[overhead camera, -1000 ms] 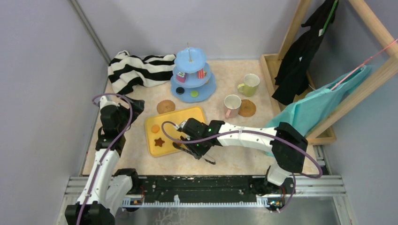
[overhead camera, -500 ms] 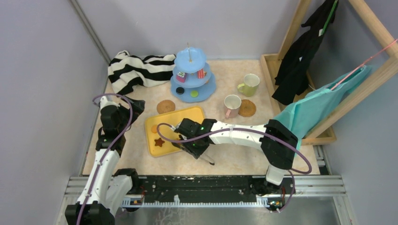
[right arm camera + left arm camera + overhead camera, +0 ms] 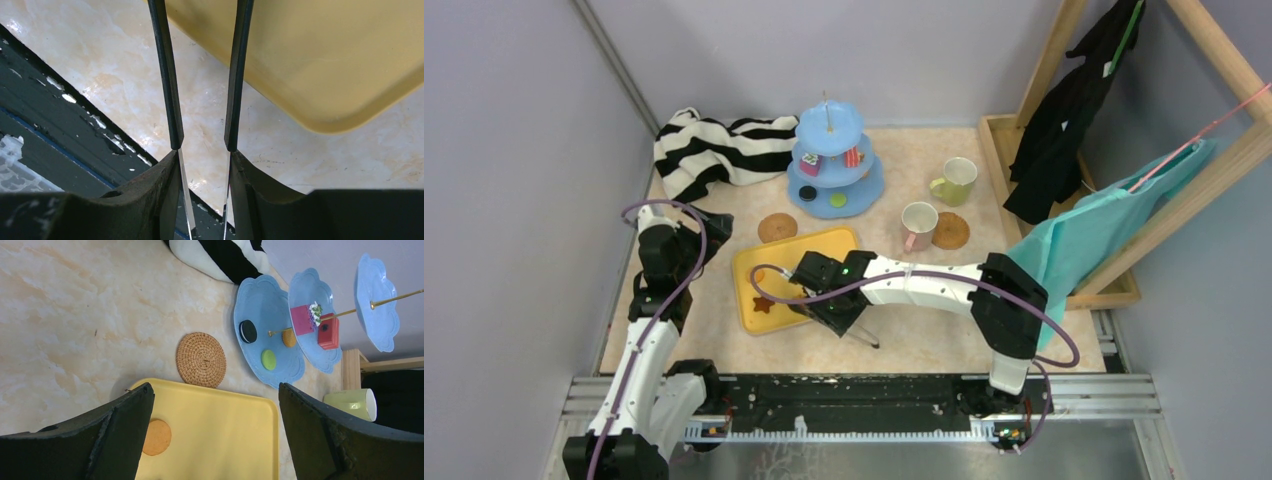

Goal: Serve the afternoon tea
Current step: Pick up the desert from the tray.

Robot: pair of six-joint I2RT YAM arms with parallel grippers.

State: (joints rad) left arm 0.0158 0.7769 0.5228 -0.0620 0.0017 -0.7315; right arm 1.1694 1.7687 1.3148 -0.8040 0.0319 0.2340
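The light-blue three-tier stand stands at the back and holds several toy cookies and cake slices. A yellow tray holds a star cookie and a round orange cookie. My right gripper is shut on black-handled tongs, whose arms reach over the tray's near edge. My left gripper is open and empty, just left of the tray. One cork coaster lies behind the tray. The pink-handled cup stands beside the other coaster. The yellow-green cup stands behind them.
A black-and-white striped cloth lies at the back left. A wooden rack with dark and teal clothes stands along the right side. The black rail runs along the table's near edge.
My right arm has moved left, but the gripper and tongs have barely moved. The left arm has not moved.
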